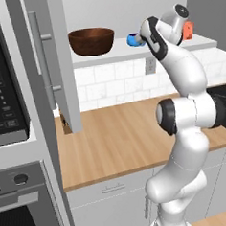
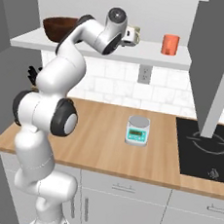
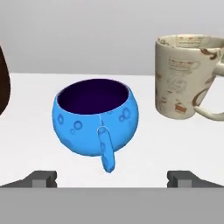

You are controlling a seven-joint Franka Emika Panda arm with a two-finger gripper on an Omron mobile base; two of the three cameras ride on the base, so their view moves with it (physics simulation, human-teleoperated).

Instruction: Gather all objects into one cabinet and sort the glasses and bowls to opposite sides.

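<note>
White cabinet shelf [image 3: 144, 148] faces us: our claw [image 3: 113, 179] stands apart, lined up on the blue mug [image 3: 96, 116] beside the beige mug [image 3: 186, 76]. Next, we judge, advance and close.

Brown bowl [image 2: 58, 27], beige mug [image 2: 132, 36], orange mug [image 2: 170, 44] on shelf [image 2: 154, 56]; scale [image 2: 138, 130] on counter [image 2: 106, 142].

A home kitchen: wooden countertop [image 2: 107, 133], tiled backsplash [image 2: 112, 84], black cooktop [image 2: 203, 148], built-in oven [image 1: 21, 208], microwave [image 1: 3, 94], and wall cabinet [image 1: 57, 57].
</note>
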